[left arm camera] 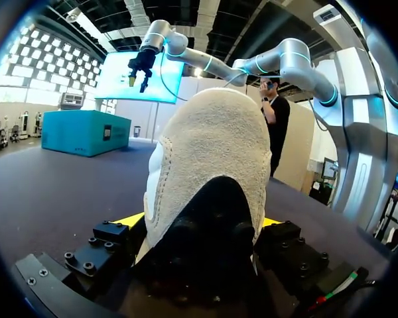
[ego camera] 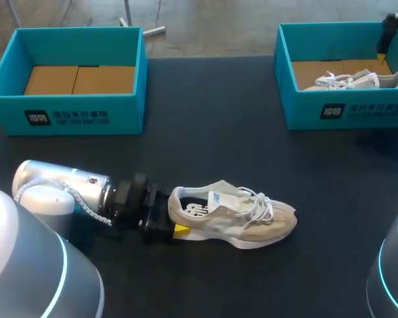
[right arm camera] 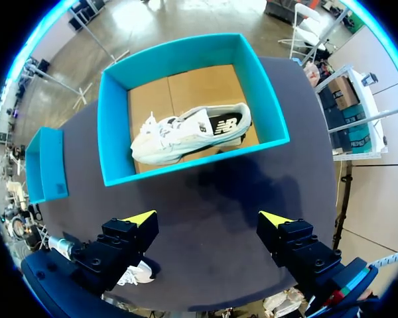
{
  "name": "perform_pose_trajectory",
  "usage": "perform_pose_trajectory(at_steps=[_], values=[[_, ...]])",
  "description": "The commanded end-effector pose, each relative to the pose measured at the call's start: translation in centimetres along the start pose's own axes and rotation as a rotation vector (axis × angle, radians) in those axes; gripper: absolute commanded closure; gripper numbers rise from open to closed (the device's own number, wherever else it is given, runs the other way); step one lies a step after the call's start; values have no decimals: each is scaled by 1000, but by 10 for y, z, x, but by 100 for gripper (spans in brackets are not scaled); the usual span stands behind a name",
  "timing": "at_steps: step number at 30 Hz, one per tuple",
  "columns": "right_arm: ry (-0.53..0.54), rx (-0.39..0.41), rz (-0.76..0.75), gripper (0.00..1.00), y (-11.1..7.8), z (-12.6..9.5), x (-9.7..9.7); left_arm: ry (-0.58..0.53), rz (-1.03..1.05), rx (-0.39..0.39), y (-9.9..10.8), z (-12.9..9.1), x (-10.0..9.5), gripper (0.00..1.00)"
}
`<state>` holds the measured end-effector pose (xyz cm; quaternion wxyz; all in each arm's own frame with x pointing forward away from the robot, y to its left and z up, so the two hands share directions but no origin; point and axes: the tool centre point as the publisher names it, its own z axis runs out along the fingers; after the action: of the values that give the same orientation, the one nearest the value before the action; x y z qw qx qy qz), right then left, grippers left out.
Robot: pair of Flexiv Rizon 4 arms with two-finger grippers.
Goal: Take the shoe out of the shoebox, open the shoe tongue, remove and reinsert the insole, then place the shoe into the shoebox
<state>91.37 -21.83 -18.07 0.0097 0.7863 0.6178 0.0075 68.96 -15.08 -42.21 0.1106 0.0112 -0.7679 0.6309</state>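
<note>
Beige suede shoe (ego camera: 242, 222) on table (ego camera: 205, 132), heel at 9 o'clock clenched by left gripper (ego camera: 176, 217). Right gripper (right arm camera: 209, 220) released, above teal shoebox (right arm camera: 113, 132) at 2 o'clock containing white shoe (right arm camera: 186, 132).

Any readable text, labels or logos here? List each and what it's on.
On the left shoebox front wall: dark logo square and print lines, too blurred to read.
On the right shoebox front wall: the same label, too blurred to read.
On the insole of the shoe on the table: white NB logo.
On the insole of the shoe in the box: white NB logo.
</note>
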Motion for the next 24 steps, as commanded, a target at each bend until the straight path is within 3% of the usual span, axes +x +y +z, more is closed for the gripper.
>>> perform_pose_trajectory(at_steps=[1,24], values=[[1,-1,0,0,0,0,0,-2,-1,1,4,-1,-2,100],[-4,-5,5,0,-6,0,6,-2,-1,1,4,-1,-2,100]])
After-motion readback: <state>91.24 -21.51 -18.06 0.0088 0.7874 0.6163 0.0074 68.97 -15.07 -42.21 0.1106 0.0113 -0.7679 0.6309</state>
